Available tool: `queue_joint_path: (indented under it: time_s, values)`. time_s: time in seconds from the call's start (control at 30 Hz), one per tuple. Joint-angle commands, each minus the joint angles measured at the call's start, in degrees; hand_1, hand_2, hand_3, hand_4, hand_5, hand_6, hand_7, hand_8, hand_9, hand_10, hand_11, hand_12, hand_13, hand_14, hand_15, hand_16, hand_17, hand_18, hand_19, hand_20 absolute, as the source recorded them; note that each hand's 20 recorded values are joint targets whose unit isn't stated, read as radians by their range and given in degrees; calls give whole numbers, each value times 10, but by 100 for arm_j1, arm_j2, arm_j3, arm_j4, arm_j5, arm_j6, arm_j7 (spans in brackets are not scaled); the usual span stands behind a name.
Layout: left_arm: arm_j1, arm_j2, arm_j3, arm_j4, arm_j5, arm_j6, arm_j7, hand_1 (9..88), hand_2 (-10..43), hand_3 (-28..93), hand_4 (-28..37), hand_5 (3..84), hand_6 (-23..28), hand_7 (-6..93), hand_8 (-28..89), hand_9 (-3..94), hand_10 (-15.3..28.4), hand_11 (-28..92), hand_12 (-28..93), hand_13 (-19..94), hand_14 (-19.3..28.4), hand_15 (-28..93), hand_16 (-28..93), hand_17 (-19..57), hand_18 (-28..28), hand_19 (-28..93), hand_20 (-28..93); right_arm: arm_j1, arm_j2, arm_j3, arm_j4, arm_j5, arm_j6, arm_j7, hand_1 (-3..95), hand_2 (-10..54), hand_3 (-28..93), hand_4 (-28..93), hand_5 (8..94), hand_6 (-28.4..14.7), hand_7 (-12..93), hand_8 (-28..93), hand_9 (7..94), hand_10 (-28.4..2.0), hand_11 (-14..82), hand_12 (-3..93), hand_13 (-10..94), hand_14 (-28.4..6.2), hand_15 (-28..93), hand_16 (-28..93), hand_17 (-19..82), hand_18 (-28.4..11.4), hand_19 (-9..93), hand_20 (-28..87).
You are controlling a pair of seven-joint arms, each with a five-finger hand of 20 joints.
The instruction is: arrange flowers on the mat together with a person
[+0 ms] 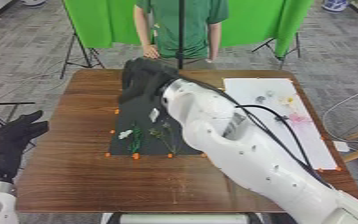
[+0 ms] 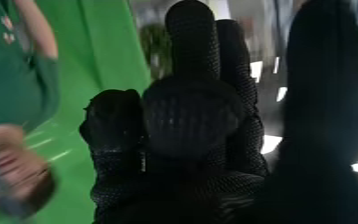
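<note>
- Green feathery sprig (image 1: 135,140), long, x1, lying at 7 o'clock on the mat.
- Thin green sprig (image 1: 167,136), wispy and branching, x1, at 5 to 6 o'clock on the mat.
- White flower (image 1: 125,134), small, frilly, x1, at 7 to 8 o'clock, beside the feathery sprig.
- White piece (image 1: 154,115), flat, x1, part of the right wrist's camera mount, above the mat.
- Mat (image 1: 127,148), dark, matte, rectangular, x1, at 10 o'clock on the table.
- Right hand (image 1: 143,77), black fabric, over mat's 12 o'clock end; some fingers straight and close together, one bent in front; can't tell if pinching.
- White sheet (image 1: 246,86), smooth, rectangular, x1, at 2 o'clock; pink patch (image 1: 295,119) x1.
- Table (image 1: 60,185), brown wood grain, x1.
- Left hand (image 1: 17,137), black fabric, at 9 o'clock off table; fingers loosely extended.
</note>
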Motion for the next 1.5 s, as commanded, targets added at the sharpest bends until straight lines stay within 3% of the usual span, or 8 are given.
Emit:
queue_joint_path:
  time_s: [0.03,0.17,0.27,0.5,0.73,0.93,1.03,1.5]
  values:
    - [283,-135,-112,-131,213,-96,-126,200,154,689,-283,443,41,121,-76,472,144,181,109,394,169,127,-3,92,102,32,175,-1952,970,2480,-327,2954,1506,-1585,342,-75,645,-162,662,-5,184,-76,728,-149,197,230,768,-89,420,268,387,-198,723,331]
    - [333,-171,-140,-177,293,-145,-132,201,146,690,-283,443,41,121,-76,472,144,181,110,394,170,126,-3,92,101,32,175,-2973,841,3558,-265,5734,505,-2290,218,-12,668,-160,542,-25,143,-78,512,-168,72,173,423,-159,138,227,193,-171,260,292]
    - [320,-179,-124,-214,457,-200,-160,201,141,689,-283,443,41,120,-76,472,144,180,110,394,170,126,-3,92,101,32,175,-3590,951,3914,-404,7385,398,-2198,156,18,657,-151,383,-30,74,-68,330,-165,17,133,220,-156,26,187,85,-146,114,241]
    - [302,-160,-46,-321,808,-447,-288,201,119,687,-283,440,41,117,-74,468,143,178,110,390,170,124,-2,89,102,30,173,-5080,778,4719,-1090,8018,995,-2492,100,40,659,-143,334,-31,44,-56,281,-161,2,115,164,-148,-26,175,39,-131,76,206]
    - [59,-117,173,-331,1093,-718,-363,200,107,683,-283,439,41,116,-73,465,143,176,111,388,169,119,-1,88,102,30,171,-5902,125,5117,-1276,7299,856,-3134,83,43,675,-146,358,-31,52,-59,303,-161,10,111,180,-140,-20,175,54,-132,69,201]
    - [-192,-91,355,-384,1118,-835,-270,200,94,683,-283,437,42,114,-73,463,143,175,112,387,168,117,0,87,103,31,171,-6271,-377,5290,-1327,7203,894,-3423,75,41,694,-151,365,-28,56,-62,314,-153,14,107,189,-124,-19,168,67,-127,52,199]
    - [-108,-125,322,-450,1146,-809,-232,200,89,684,-283,437,42,112,-72,463,143,174,112,387,168,116,1,87,103,31,170,-6281,-381,5333,-1352,7150,978,-3258,74,40,699,-156,371,-27,62,-64,323,-154,19,105,199,-126,-11,162,77,-130,47,205]
    - [-146,-102,358,-445,1087,-831,-235,216,54,692,-283,437,42,112,-71,463,142,173,113,388,169,115,3,87,106,35,172,-6190,-386,5394,-1283,6993,782,-3211,75,31,707,-157,398,-34,71,-66,341,-161,24,109,211,-141,12,157,89,-137,43,212]
